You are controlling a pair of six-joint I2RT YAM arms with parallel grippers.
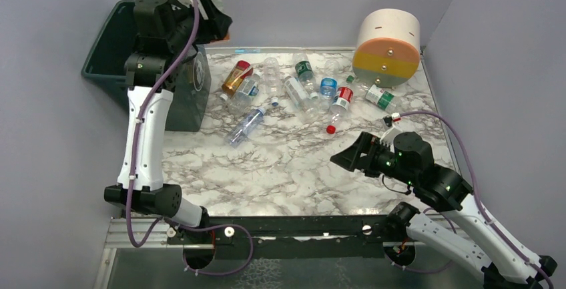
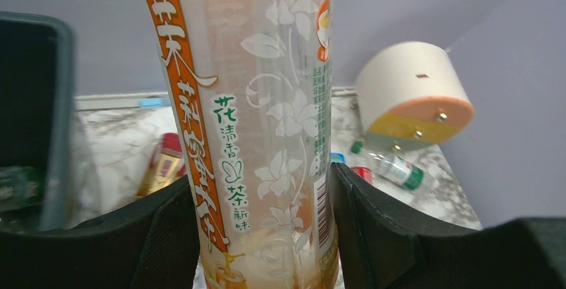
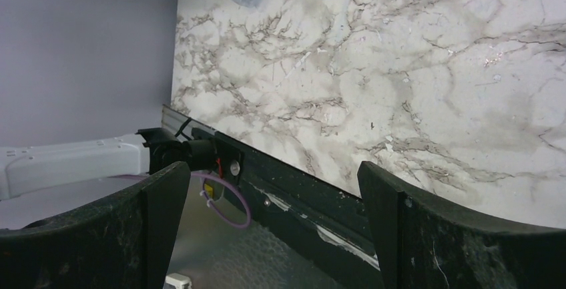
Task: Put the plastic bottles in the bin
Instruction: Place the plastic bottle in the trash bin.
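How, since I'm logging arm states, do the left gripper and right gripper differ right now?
The left gripper is shut on a tea bottle with an orange label; the right gripper is open and empty. The left gripper is raised beside the green bin; the right gripper sits low over the bare marble table, toward its front edge. Both have two black fingers.

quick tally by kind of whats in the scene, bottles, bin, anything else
tea bottle in the left gripper: 1
bottles lying on the table: 9 that can be told apart; the clear ones overlap, so maybe more
green bin: 1
cream and orange cylinder: 1
total: 12 at least
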